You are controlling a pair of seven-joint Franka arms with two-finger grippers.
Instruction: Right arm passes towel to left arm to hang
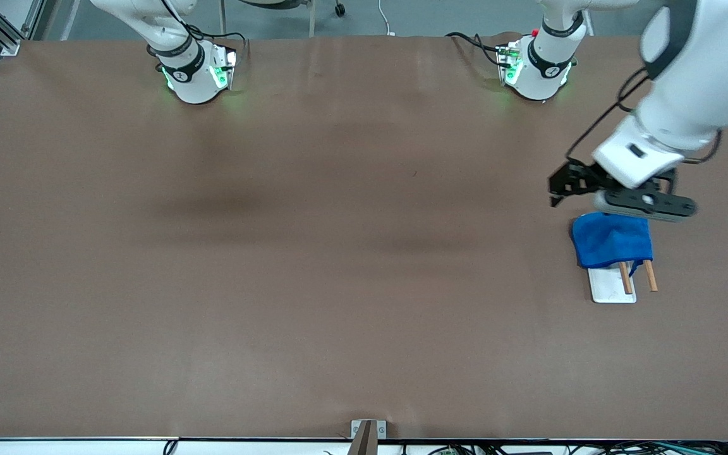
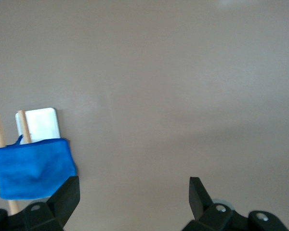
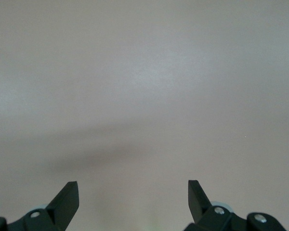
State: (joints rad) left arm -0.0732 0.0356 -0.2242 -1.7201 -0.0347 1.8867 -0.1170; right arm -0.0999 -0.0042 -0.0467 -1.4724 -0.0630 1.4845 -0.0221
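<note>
table (image 1: 313, 265) brown | left gripper (image 1: 645, 203) released, over table beside towel, 12 o'clock of it | right gripper (image 3: 133, 197) released, waits above bare table | towel (image 1: 612, 240) draped over rack's wooden pegs (image 1: 650, 275), white base (image 1: 610, 287) at its 6 o'clock, left arm's end.

Even overhead light, soft shadows on the table (image 1: 313, 265), slight blur.

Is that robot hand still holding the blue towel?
No, the towel hangs over the wooden pegs of a small rack, while the left gripper is open with nothing between its fingers.
</note>
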